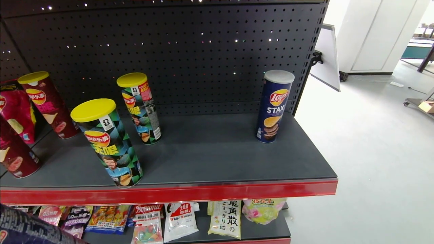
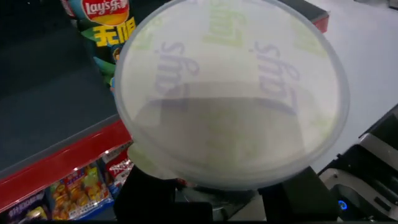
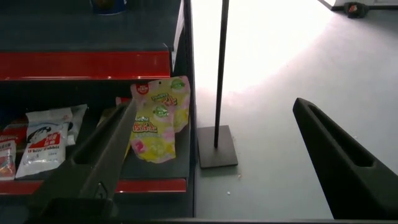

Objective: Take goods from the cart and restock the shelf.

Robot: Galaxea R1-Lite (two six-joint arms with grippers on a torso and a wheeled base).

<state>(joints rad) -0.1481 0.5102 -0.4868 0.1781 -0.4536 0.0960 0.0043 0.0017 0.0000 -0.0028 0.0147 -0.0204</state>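
A chips can with a clear lid sits end-on right in front of the left wrist camera, and my left gripper is shut on it. Its dark blue side shows at the lower left of the head view, below the shelf's red front edge. On the dark shelf stand a blue can at the right, two green cans with yellow lids, and two maroon cans at the left. My right gripper is open, low beside the shelf's right end.
A wide bare stretch of shelf lies between the green cans and the blue can. The lower shelf holds several snack bags, among them a yellow-green bag. A pegboard back wall rises behind. Open floor lies to the right.
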